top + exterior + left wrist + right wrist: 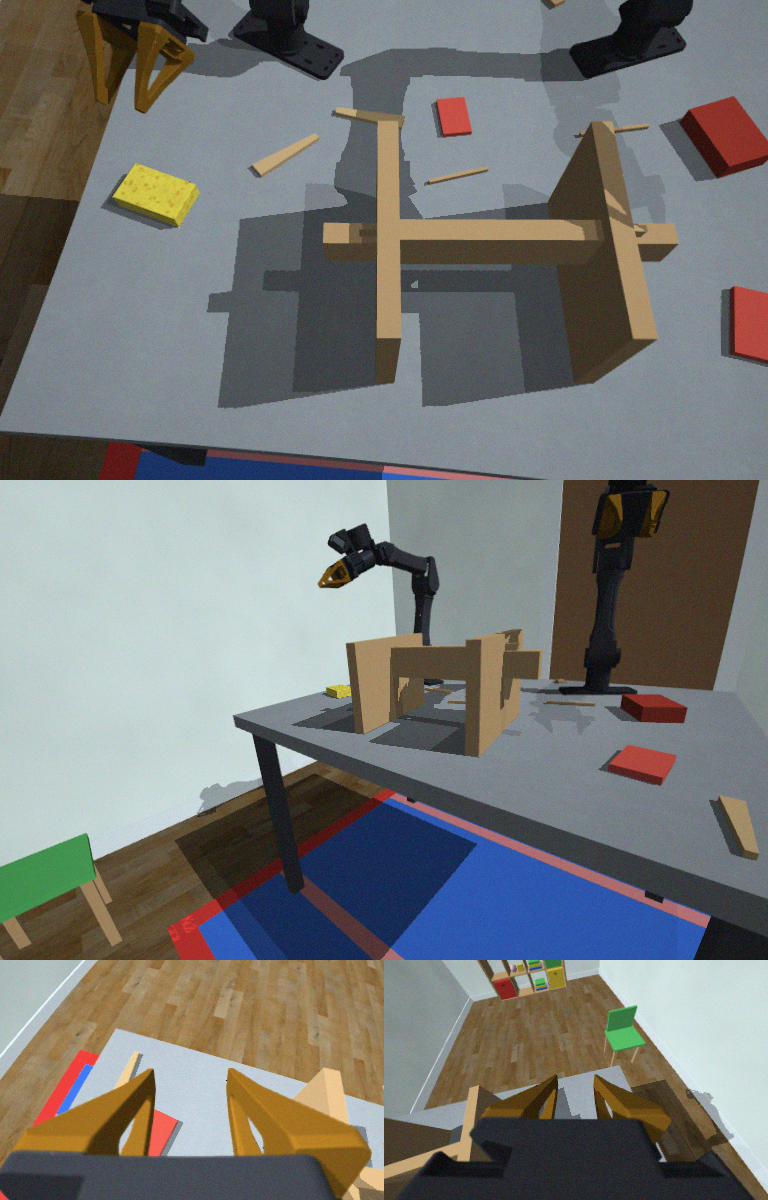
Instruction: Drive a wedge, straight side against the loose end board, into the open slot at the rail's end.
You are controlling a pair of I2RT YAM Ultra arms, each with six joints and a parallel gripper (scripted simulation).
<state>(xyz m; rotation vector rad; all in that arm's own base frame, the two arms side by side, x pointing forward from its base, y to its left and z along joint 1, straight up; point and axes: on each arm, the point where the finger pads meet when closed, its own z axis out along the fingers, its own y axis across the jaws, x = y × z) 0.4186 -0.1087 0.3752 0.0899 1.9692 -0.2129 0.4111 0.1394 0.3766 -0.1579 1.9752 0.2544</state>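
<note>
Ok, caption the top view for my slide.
Two upright pale-wood boards bridged by a long wooden rail, a speckled yellow sponge off to one side.

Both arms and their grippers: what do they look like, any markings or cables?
Two matching black segmented arms on flat black base plates. The left gripper and the right gripper have amber, tapered, cut-out fingers. I see no cables or markings.

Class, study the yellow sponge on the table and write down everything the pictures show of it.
The yellow sponge is a rectangular block speckled with orange-brown spots on top. It looks like porous foam, dry or wet unclear. It lies flat on the grey table top, near an edge, turned at a slant and casting a shadow. Apart from the table, nothing touches it.
</note>
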